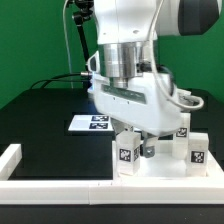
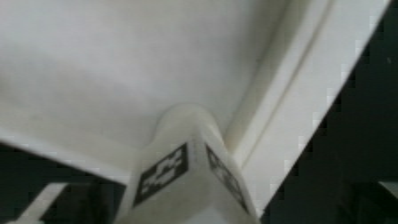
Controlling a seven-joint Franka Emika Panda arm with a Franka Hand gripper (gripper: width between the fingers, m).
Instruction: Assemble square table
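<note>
Nearest to us runs the long white border rail (image 1: 100, 190) across the front of the black table (image 1: 40, 110). Behind it, our gripper (image 1: 148, 150) hangs low over the square table (image 1: 165, 165), its fingers spread wide and holding nothing. Tagged legs stand upright around it: one leg (image 1: 127, 152) toward the exterior view's left, another (image 1: 197, 150) toward its right. Further back lies the marker board (image 1: 92, 122). Our wrist view shows a tagged leg (image 2: 187, 165) up close against the white slab (image 2: 125, 70).

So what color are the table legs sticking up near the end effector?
White, each table leg carrying a black-and-white tag; the exterior view shows them best.
</note>
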